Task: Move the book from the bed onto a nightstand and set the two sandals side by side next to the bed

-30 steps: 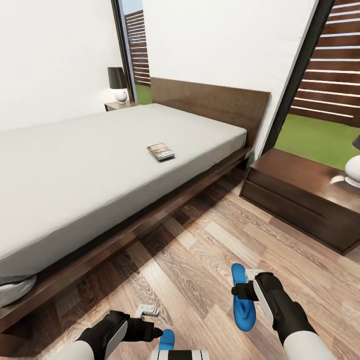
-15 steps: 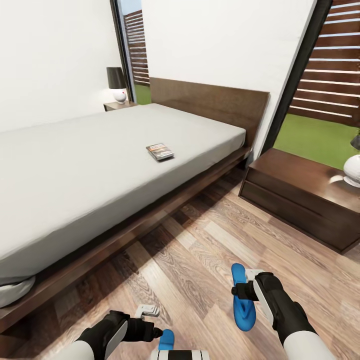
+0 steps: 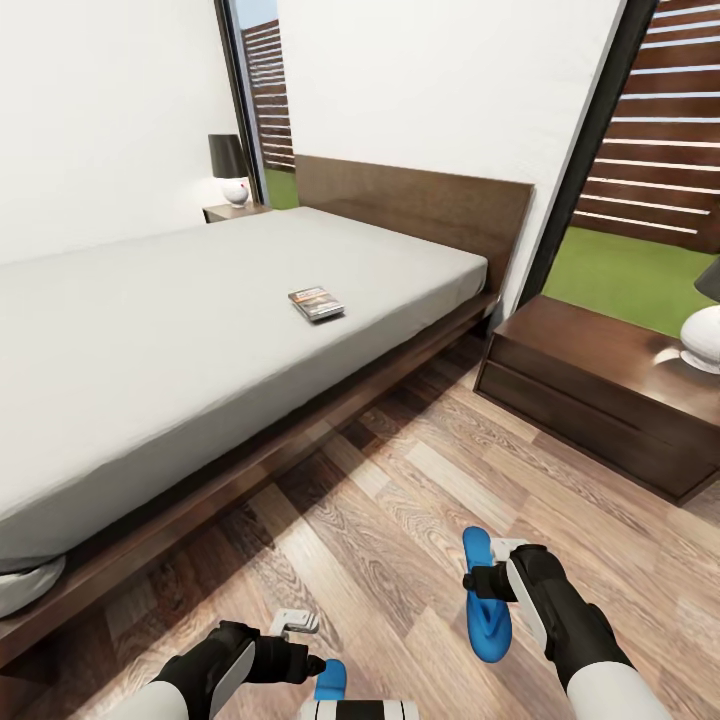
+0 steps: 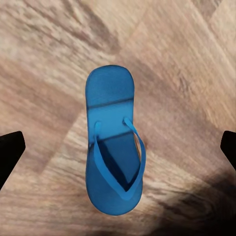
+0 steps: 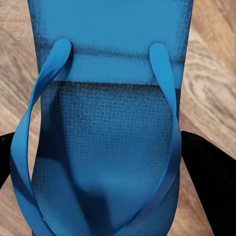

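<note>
Gripping blue sandal (image 3: 487,600) across its width, right gripper (image 3: 483,582) sits at 5 o'clock over wood floor (image 3: 400,500). Left gripper (image 3: 306,650), fingers spread wide, hovers above second sandal (image 4: 114,147) at 6 o'clock. Book (image 3: 316,303) lies on bed (image 3: 150,330) mattress, 12 o'clock; nightstand (image 3: 590,400) at 2 o'clock.

Black forearms, white sleeves
</note>
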Available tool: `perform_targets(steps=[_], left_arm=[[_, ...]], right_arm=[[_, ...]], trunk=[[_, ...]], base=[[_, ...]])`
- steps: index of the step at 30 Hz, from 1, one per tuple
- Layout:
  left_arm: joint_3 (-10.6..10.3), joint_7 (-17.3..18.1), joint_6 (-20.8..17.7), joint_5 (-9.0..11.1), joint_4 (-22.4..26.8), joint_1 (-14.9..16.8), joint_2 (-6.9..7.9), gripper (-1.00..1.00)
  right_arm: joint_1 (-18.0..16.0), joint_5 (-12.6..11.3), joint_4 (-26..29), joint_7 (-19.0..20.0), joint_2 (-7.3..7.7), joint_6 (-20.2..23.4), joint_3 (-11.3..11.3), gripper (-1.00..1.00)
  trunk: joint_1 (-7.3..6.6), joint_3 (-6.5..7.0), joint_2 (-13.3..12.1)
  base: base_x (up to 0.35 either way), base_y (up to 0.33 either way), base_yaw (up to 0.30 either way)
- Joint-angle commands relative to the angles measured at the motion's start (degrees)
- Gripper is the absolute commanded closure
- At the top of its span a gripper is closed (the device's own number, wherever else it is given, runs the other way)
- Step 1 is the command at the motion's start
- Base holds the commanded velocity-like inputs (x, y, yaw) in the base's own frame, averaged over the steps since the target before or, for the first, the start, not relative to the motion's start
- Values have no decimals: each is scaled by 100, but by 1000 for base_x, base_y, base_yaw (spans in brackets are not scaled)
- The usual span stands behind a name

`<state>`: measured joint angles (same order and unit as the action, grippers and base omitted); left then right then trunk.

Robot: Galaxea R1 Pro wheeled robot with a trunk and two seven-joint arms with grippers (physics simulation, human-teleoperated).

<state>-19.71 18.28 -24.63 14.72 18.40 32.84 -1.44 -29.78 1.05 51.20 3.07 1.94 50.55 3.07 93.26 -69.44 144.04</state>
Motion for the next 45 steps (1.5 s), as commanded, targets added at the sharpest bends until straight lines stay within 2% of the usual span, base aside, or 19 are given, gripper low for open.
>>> perform_targets(steps=[1, 12, 17, 22, 26, 31, 45], left_arm=[[-33, -9, -33, 59, 3, 3, 4, -100], [-33, -81, -33, 58, -10, 3, 4, -100], [-23, -483, -31, 57, -21, 3, 4, -100], [-18, -640, -20, 57, -22, 3, 4, -100], [-20, -688, 30, 57, -27, 3, 4, -100], [-23, -704, 53, 57, -28, 3, -2, -100], [-24, -712, 74, 57, -29, 3, -5, -100]], right_arm=[[-1, 9, 7, 27, 0, 25, 3, 100], [-1, 9, 11, 27, -1, 26, -7, 100], [-1, 9, 10, 27, 0, 25, -2, 100], [-1, 9, 12, 27, 0, 25, -3, 100], [-1, 9, 11, 27, 0, 25, 0, 100], [-1, 9, 10, 27, 0, 25, 1, 100], [-1, 9, 13, 96, 4, 25, 1, 100]], trunk=[[-1, -5, 2], [-1, -5, 2], [-1, -5, 2], [-1, -5, 2], [9, -93, 7], [9, -93, 7], [45, -403, 26]], base=[[0, 0, -1], [0, 0, 0], [0, 0, 0], [0, 0, 0], [0, 0, 0], [0, 0, 0], [0, 0, 0]])
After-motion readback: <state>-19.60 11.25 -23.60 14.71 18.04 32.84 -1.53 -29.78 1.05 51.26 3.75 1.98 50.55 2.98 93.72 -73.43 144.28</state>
